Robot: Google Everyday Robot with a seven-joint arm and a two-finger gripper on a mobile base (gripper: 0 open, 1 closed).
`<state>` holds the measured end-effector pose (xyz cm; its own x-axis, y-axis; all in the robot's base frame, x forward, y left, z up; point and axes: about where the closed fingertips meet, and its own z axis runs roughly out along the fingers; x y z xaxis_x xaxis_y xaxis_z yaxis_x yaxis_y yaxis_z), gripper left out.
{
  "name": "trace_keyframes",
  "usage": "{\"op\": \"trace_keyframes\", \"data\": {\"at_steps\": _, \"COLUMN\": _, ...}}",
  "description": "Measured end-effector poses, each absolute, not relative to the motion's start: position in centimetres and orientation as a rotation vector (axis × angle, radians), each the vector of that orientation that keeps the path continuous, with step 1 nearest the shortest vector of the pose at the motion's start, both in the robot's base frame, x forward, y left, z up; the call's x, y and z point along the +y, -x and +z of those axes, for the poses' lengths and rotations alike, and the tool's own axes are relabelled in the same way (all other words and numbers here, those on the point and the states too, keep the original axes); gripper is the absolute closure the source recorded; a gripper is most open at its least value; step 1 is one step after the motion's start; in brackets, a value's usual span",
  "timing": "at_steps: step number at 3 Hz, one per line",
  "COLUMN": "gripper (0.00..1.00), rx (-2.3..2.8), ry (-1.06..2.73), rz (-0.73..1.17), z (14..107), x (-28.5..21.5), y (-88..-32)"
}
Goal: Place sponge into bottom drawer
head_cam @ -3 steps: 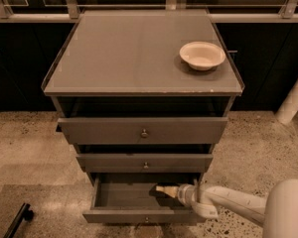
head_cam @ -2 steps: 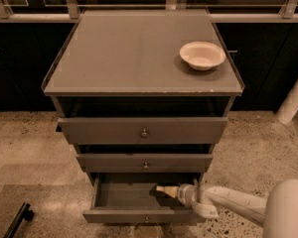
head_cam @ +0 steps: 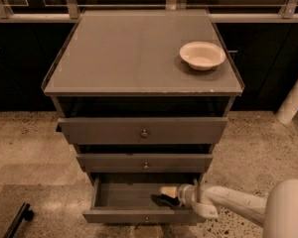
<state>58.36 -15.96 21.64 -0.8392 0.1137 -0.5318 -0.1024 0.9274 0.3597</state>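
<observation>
The bottom drawer (head_cam: 124,196) of the grey cabinet is pulled open, a shallow grey box with a narrow front and a small knob. My gripper (head_cam: 168,196) reaches into it from the right on a white arm and sits over the drawer's right part. It is open at the sponge (head_cam: 168,190), whose pale yellow foam shows at the tip with a dark layer beneath. The sponge is inside the drawer's outline, close to the floor; I cannot tell whether it touches it.
The middle drawer (head_cam: 144,162) and the top drawer (head_cam: 141,130) stand slightly pulled out above. A round white bowl (head_cam: 202,55) sits on the cabinet top (head_cam: 129,53) at the right rear. A black object (head_cam: 17,221) lies on the floor at the lower left. A white post (head_cam: 293,103) stands at the right.
</observation>
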Motion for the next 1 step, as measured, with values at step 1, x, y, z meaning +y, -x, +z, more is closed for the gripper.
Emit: {"op": "trace_keyframes", "data": {"at_steps": 1, "gripper": 0.00, "rx": 2.515, "ry": -0.008, "rz": 0.510, "z": 21.64, "x": -15.96, "y": -58.36}}
